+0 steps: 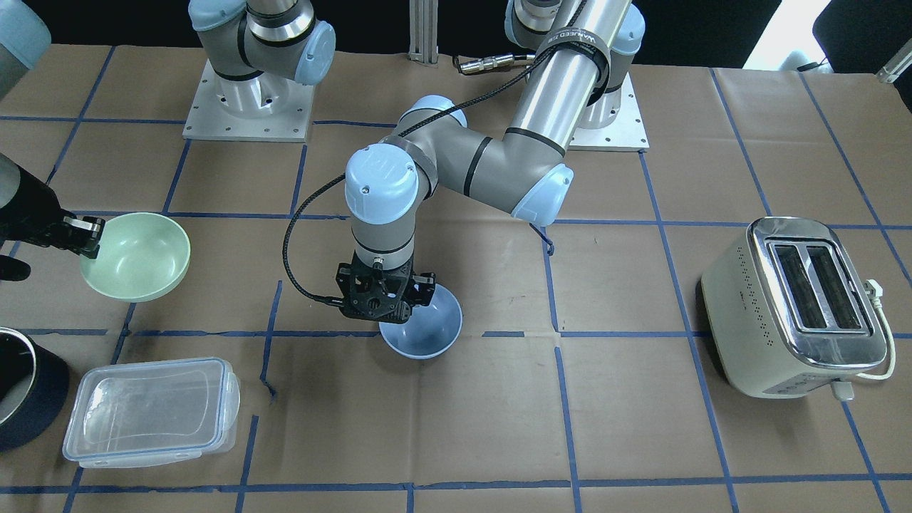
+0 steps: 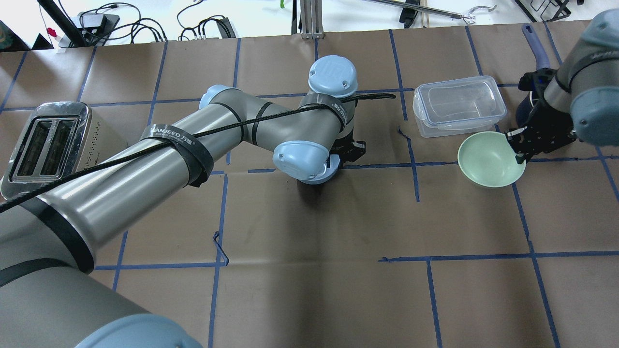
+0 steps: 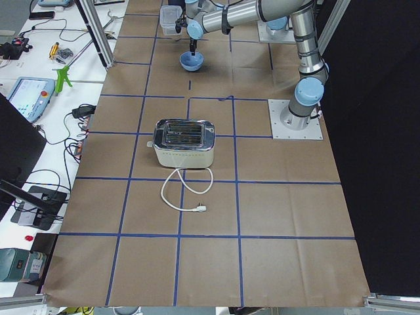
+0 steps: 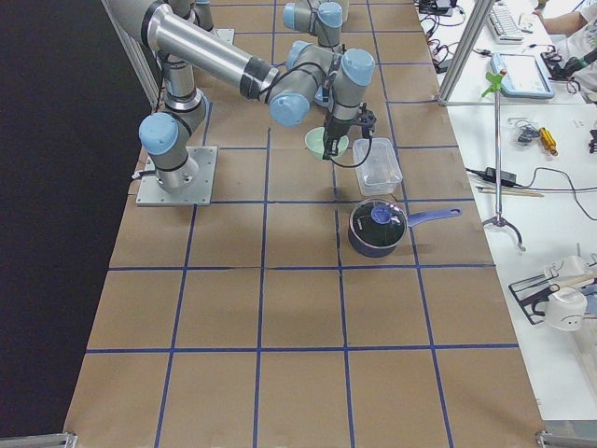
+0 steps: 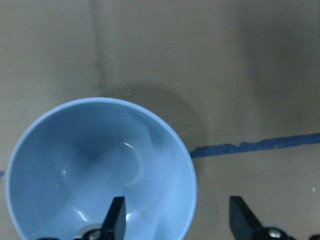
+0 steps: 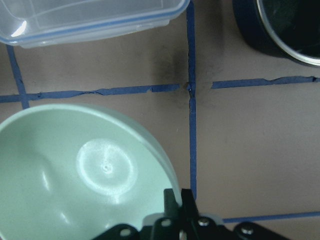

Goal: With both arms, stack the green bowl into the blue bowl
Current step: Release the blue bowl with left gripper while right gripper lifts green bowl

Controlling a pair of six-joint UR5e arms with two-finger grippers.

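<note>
The blue bowl (image 1: 427,335) stands upright on the brown table near the middle; it also shows in the left wrist view (image 5: 95,165). My left gripper (image 1: 417,293) hangs over it, open, with both fingers above the height of its rim. The green bowl (image 1: 139,256) is off to the robot's right, near the clear container; it also shows in the overhead view (image 2: 488,159). My right gripper (image 1: 89,239) is shut on the green bowl's rim, its fingers pinched together in the right wrist view (image 6: 177,200).
A cream toaster (image 1: 798,306) stands on the robot's left side. A clear lidded container (image 1: 149,410) and a dark navy pot (image 1: 28,385) sit just beyond the green bowl. Blue tape lines cross the brown table paper (image 1: 499,427).
</note>
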